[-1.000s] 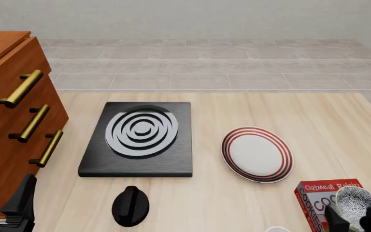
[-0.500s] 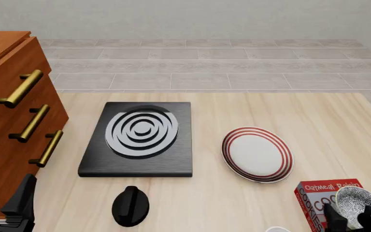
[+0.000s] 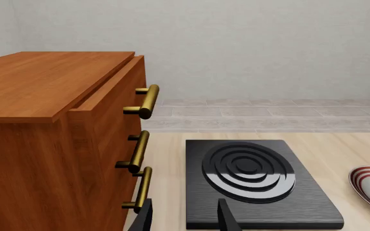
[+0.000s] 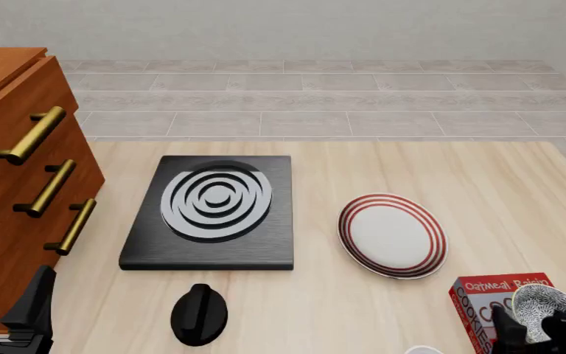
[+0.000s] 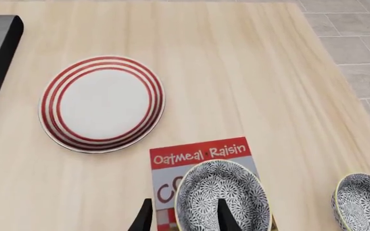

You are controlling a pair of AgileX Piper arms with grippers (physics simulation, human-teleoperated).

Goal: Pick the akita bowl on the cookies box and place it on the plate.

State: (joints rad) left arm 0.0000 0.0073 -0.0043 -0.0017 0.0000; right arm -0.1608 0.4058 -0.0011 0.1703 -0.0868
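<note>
The akita bowl [image 5: 222, 197], white with a fine dark net pattern, sits on the red cookies box [image 5: 201, 155] near the table's front right corner. My right gripper [image 5: 185, 219] is open and straddles the bowl's rim, one finger inside the bowl and one outside. In the front view, the right gripper [image 4: 536, 332] covers the near part of the bowl [image 4: 547, 301] on the box [image 4: 482, 293]. The red-ringed plate [image 4: 392, 235] lies empty to the left and farther back, and shows in the right wrist view as the plate [image 5: 101, 103]. My left gripper [image 3: 185, 221] hangs open and empty beside the cabinet.
A black stove burner [image 4: 209, 210] lies left of the plate, with a black knob [image 4: 200, 313] in front of it. A wooden drawer cabinet [image 4: 18, 184] with brass handles stands at the left. A second patterned bowl [image 5: 365, 202] rests on the table beside the box.
My right gripper has crept further over the bowl and covers more of it. The left arm, plate and box have not moved.
</note>
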